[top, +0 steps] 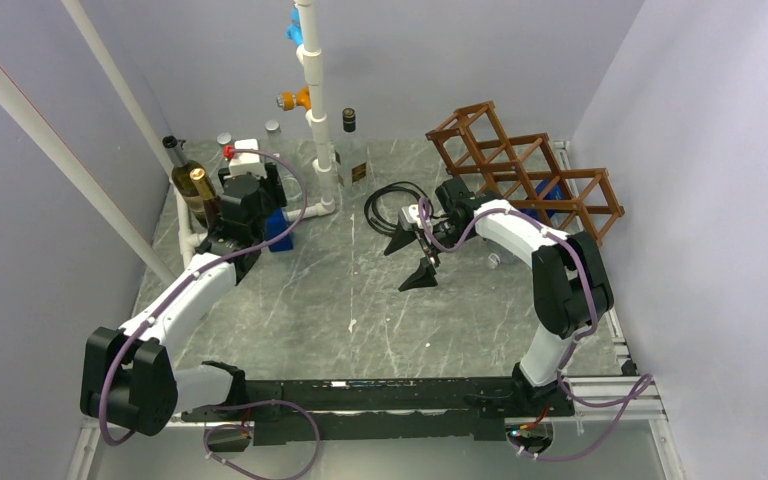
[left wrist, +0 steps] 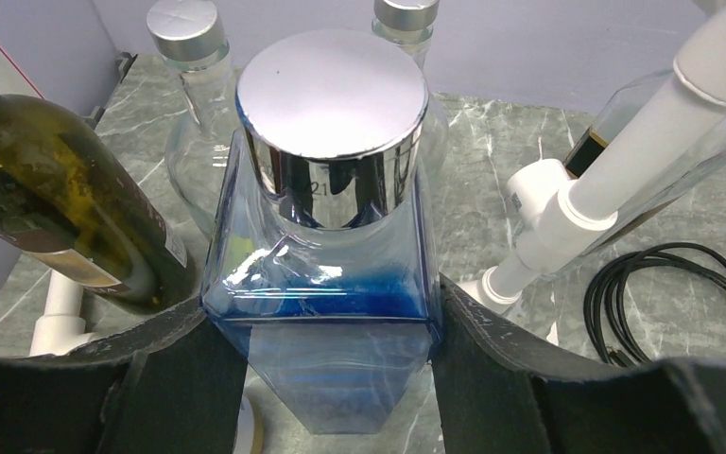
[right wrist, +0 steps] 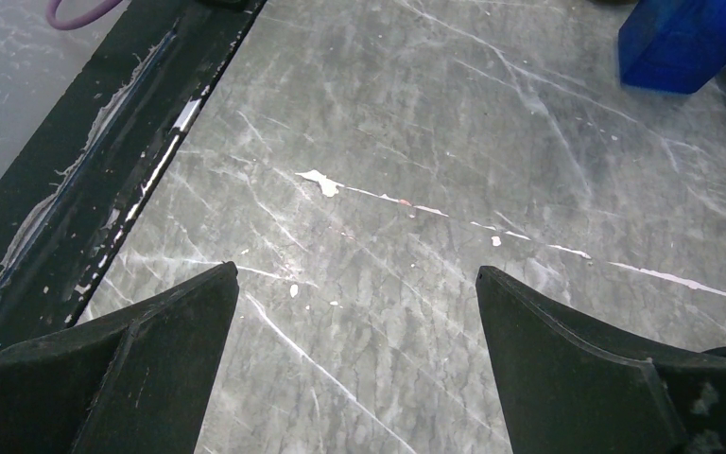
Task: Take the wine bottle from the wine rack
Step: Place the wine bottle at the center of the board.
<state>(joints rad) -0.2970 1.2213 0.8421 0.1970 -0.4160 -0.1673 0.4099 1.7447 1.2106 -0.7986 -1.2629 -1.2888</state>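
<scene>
- Blue-tinted glass bottle [left wrist: 326,284] with a chrome cap fills the left wrist view. The left gripper [left wrist: 321,307] is clamped on its upper body, partly open, with a leaning olive bottle [left wrist: 57,189] beside it.
- Only the top view shows the wine rack [top: 508,158], at the far right and well apart from that grip.
- The right gripper [right wrist: 357,274] hangs spread wide over the grey table [right wrist: 388,142], holding nothing.

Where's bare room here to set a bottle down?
Bare: the near middle of the table, between the arms and beneath the open right gripper. Crowded: back-left, where the left gripper clamps the blue bottle among others; wine rack back-right.
</scene>
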